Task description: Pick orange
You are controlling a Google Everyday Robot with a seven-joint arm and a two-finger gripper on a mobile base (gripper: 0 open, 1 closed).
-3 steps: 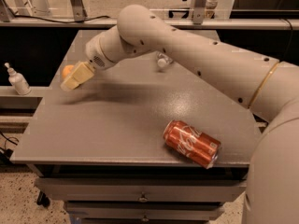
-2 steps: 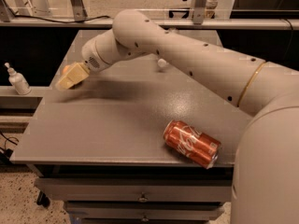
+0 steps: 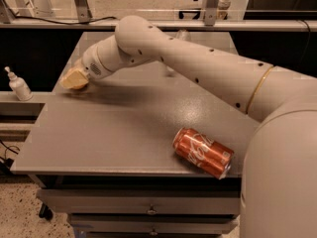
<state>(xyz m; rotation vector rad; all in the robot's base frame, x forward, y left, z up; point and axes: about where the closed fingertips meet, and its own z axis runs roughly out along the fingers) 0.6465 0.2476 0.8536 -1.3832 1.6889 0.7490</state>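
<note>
The orange shows in part between my gripper's fingers, at the table's far left. My gripper, with pale yellow tips, hangs low over the far left edge of the grey table, at the end of my white arm, which stretches across the table from the right. A red Coca-Cola can lies on its side near the table's front right edge, far from the gripper.
A small white pump bottle stands on a lower ledge left of the table. A pale object shows behind the arm at the table's back. Drawers sit under the table front. Metal frame legs stand behind.
The arm has swung further left, carrying the gripper out to the table's left edge. The can has not moved.
</note>
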